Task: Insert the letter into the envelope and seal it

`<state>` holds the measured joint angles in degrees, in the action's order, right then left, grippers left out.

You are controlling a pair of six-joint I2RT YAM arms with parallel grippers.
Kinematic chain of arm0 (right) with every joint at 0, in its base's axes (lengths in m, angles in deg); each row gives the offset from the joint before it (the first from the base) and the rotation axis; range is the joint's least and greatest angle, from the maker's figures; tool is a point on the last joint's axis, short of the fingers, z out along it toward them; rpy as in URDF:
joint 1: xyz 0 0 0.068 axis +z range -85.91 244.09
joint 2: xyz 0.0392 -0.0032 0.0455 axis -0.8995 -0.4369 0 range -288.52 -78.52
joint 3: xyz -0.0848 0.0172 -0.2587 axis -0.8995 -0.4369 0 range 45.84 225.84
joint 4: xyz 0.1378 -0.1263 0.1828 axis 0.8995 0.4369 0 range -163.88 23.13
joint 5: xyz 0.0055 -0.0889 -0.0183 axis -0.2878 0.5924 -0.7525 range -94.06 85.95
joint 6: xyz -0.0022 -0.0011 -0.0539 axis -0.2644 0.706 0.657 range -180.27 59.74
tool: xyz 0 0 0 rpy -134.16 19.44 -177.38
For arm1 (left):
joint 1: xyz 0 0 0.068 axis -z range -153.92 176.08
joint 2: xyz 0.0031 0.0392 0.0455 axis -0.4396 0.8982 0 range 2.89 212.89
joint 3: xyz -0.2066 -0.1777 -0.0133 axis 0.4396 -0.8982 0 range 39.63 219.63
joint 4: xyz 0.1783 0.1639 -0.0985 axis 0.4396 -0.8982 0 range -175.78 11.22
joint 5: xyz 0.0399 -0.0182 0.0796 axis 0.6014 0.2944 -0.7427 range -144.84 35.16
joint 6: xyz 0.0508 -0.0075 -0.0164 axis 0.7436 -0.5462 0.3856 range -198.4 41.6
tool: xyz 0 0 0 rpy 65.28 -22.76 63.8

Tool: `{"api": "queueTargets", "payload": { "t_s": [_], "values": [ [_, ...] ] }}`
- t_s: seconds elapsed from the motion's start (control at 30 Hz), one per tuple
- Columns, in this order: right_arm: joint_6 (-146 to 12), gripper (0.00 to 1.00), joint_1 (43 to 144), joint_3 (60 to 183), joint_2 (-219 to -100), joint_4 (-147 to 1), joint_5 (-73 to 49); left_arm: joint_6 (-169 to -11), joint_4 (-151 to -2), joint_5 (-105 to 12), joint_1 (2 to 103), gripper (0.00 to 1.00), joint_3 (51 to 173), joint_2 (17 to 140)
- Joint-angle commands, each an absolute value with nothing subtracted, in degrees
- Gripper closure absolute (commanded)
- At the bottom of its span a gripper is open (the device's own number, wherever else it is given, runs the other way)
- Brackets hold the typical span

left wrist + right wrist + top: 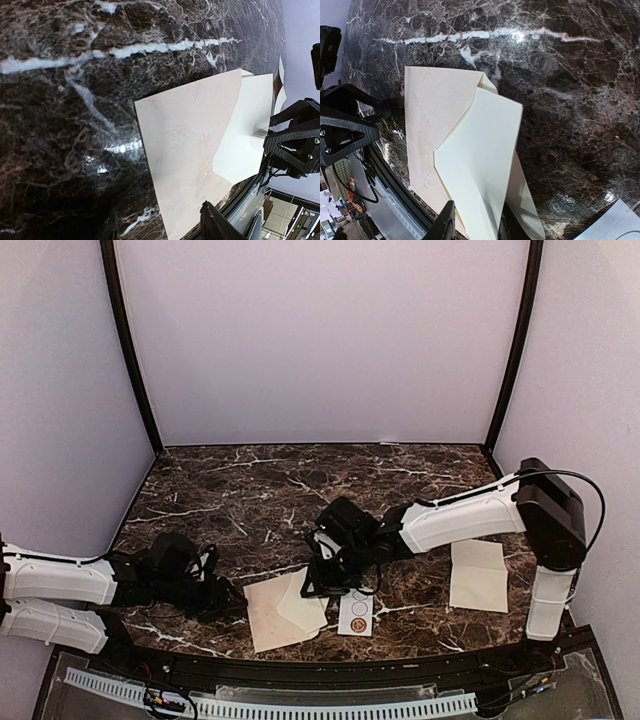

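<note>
Two wrist views crop envelope [425,125]; right fingers [446,224] barely visible

Pinkish-tan envelope [262,618]; cream letter [478,575]; dark white-veined marble table [250,490].

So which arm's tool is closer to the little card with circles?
Right. The right tool is just beside the card, over the envelope's corner; the left tool is past the envelope's opposite edge.
</note>
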<state>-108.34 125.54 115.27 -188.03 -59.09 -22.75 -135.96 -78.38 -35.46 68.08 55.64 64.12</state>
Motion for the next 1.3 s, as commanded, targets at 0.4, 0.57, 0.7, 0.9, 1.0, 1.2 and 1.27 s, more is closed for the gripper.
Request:
{"api": "queueTargets", "payload": {
  "t_s": [0.4,0.57,0.7,0.9,1.0,1.2,1.27],
  "values": [
    [-110.3,1.0,125.3,112.8,-191.3,-63.9,-23.8,-135.3,-73.9,-30.9,67.8,0.56,55.3,70.9],
    [-110.8,1.0,125.3,112.7,-191.8,-64.2,-24.2,-135.4,-74.1,-30.8,67.8,0.57,55.1,71.3],
    [-110.6,0.98,125.2,112.7,-190.5,-61.8,-22.4,-135.3,-75.3,-30.9,67.8,0.57,55.2,70.8],
    [-110.8,0.91,124.9,111.7,-188.9,-60.8,-21.3,-134.6,-78.4,-32.3,67.8,0.57,55.7,68.1],
    [-111.0,0.91,125.0,111.1,-189.0,-61.5,-21.9,-134.7,-80.0,-32.1,67.8,0.57,55.6,67.4],
    [-111.3,0.89,125.0,111.0,-188.4,-61.2,-21.5,-135.0,-79.4,-31.6,67.8,0.56,55.2,67.2],
    [-111.2,0.87,125.1,111.0,-188.0,-60.5,-20.9,-135.1,-79.0,-31.4,67.8,0.56,55.2,67.3]
  ]
}}
